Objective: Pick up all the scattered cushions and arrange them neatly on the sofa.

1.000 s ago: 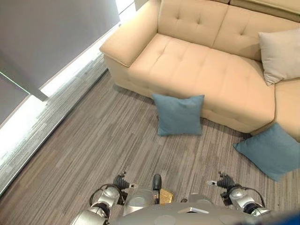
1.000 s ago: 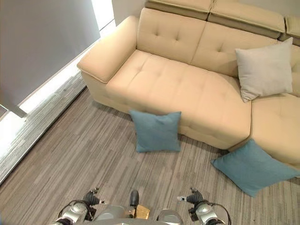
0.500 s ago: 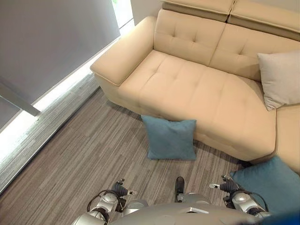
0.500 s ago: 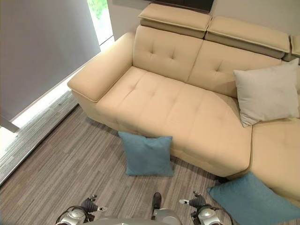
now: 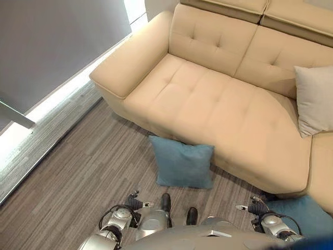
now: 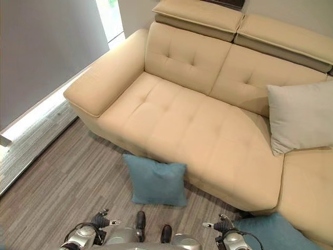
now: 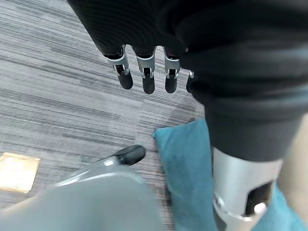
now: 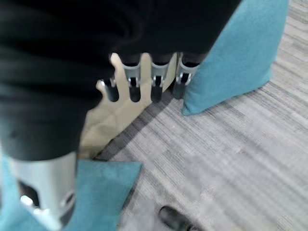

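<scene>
I'm seeing the left hand (image 7: pixel 144 72) hanging with fingers straight and apart, gripping nothing; the right hand (image 8: pixel 144 79) is hanging the same way, fingers loose, empty. One blue cushion (image 5: pixel 182 162) is leaning on the sofa (image 5: pixel 218 99) front at 12 o'clock from me, just ahead. A second blue cushion (image 6: pixel 270 232) is lying on the carpet (image 5: pixel 88 166) at 3 o'clock. A grey cushion (image 5: pixel 315 99) is sitting on the seat at 2 o'clock. I'm judging this as the approach step; next I'm needing to bend and reach both hands to the near cushion

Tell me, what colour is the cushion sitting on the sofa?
The cushion is pale grey, clearest in the right eye view.
</scene>
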